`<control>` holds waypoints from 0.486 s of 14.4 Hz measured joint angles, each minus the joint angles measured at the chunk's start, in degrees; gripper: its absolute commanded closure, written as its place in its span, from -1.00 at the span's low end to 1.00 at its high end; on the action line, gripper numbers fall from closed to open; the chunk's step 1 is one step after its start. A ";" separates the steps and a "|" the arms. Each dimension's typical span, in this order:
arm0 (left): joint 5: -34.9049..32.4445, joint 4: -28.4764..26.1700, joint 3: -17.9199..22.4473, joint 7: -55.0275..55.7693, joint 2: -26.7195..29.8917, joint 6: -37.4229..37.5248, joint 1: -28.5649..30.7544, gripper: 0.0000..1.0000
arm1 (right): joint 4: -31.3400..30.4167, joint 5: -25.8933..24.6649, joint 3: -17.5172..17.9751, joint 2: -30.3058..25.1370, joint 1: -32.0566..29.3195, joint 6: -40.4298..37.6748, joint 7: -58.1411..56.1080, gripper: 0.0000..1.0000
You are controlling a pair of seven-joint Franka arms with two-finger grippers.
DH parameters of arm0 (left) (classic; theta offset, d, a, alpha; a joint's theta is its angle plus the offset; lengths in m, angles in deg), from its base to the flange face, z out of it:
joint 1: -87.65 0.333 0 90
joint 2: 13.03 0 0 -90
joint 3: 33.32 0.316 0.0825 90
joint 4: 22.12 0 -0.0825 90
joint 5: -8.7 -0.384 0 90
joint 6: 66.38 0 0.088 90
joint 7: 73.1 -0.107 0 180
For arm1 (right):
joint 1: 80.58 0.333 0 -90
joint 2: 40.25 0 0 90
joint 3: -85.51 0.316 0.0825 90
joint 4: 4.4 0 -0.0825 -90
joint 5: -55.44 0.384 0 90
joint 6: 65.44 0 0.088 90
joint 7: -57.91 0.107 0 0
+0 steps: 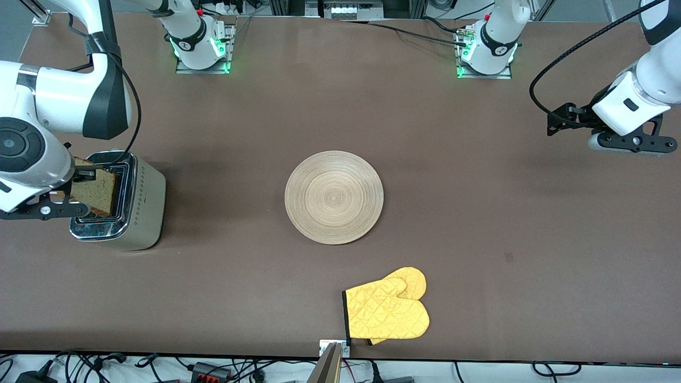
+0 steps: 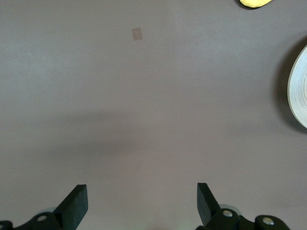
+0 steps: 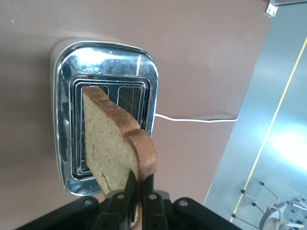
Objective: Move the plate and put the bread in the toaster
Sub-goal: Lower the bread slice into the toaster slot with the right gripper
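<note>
Bread upright over toaster, wooden plate mid-table

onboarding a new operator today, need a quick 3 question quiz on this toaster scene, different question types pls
1. True or false: the bread lies flat on the plate.
2. Multiple choice: the oven mitt lies
A. on the plate
B. nearer the front camera than the plate
C. against the toaster
3. Fill in: the left tool hangs open over bare ____ toward the left arm's end.

Key
1. False: the right tool holds it by one edge, upright over the toaster's slots; the plate is bare.
2. B
3. table
</note>
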 measured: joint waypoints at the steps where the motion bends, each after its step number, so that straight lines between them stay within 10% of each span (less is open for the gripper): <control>1: 0.00 0.01 0.00 0.00 0.00 0.00 0.00 -1.00 | -0.48 -0.01 -0.02 0.18 -0.09 0.15 0.00 1.00; 7: 0.00 0.02 0.00 0.00 0.00 -0.02 -0.06 -1.00 | -2.83 -0.01 -0.02 0.31 -0.10 0.16 0.00 1.00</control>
